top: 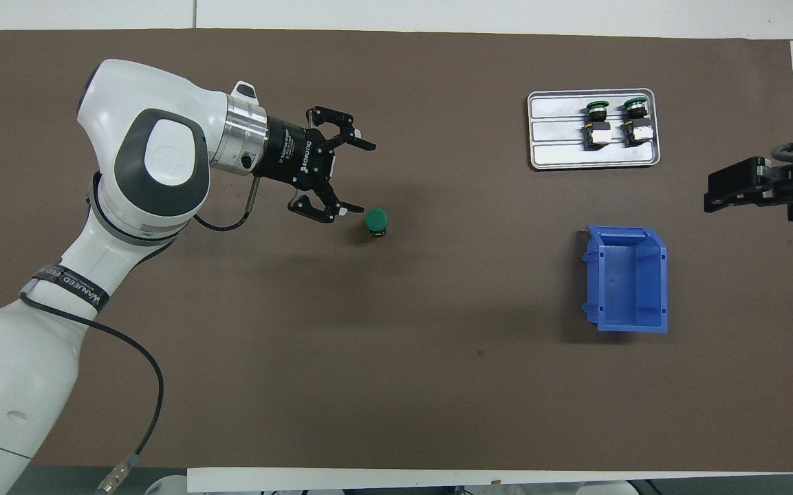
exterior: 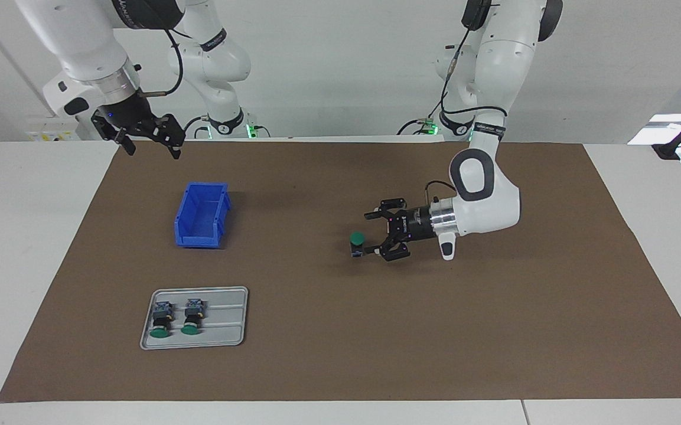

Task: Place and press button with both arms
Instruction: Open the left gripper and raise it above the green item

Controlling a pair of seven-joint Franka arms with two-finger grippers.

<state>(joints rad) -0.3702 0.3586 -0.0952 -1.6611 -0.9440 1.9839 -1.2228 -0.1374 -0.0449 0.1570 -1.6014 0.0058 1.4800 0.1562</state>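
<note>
White walls back a white desk (exterior: 33, 248) whose middle is covered edge to edge by a brown mat (exterior: 494, 330).

Item, the button (exterior: 357, 242): one green-capped push-button, upright on its block base, standing free on the mat near the desk's centre, slightly toward the left arm's end. Nothing grips it.

Item, left gripper (exterior: 374, 233): held high and tilted downward over the mat, above and to one side of the button, fingers spread wide and empty. The fingertips hang well above the button's base, not touching it. In the overhead view the left gripper (top: 360, 177) stands clear of the button (top: 375, 221).

Item, right gripper (exterior: 151, 144): waits raised over the mat's side edge at the right arm's end, fingers open, holding nothing.

Item, blue bin (exterior: 201, 215): open-topped, on the mat toward the right arm's end.

Item, grey tray (exterior: 231, 319): near the mat's edge farthest from the robots, at the right arm's end, carrying two spare buttons (exterior: 175, 317) lying side by side on their sides, green caps pointing away from the robots.
</note>
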